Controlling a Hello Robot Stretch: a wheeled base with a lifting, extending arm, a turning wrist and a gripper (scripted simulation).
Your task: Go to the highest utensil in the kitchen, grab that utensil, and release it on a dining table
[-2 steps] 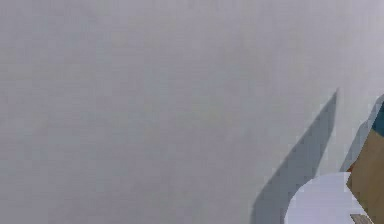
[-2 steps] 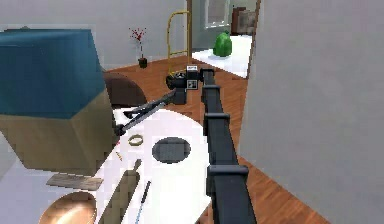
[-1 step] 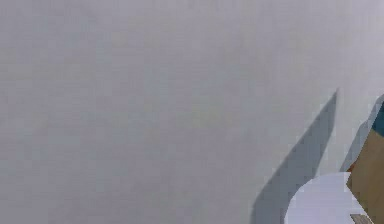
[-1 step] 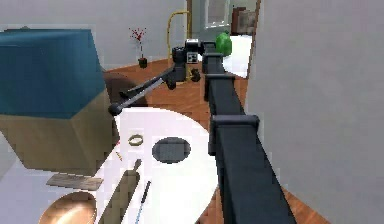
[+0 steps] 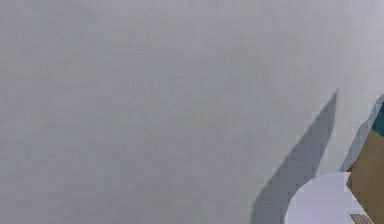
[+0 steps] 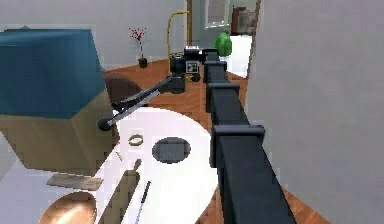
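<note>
end effector (image 6: 106, 123) sticks out sideways off the dark arm (image 6: 235, 150), tip by the blue-and-tan box (image 6: 45, 90) at the white round desk (image 6: 195, 165); can't tell the fingers' state, nor whether it holds anything; on the desk nearby: small ring (image 6: 133, 142), dark round plate (image 6: 172, 150); further along a wooden roller (image 6: 125, 192), thin dark utensil (image 6: 143, 196) lying flat just beside it; copper bowl (image 6: 62, 210) near the desk's rim; green object (image 6: 222, 42) beyond the arm's far end; ahead, grey wall (image 5: 150, 100)

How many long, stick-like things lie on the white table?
2: a wooden stick near the bottom edge, and a thin dark one just right of it. The arm may hide others.
</note>
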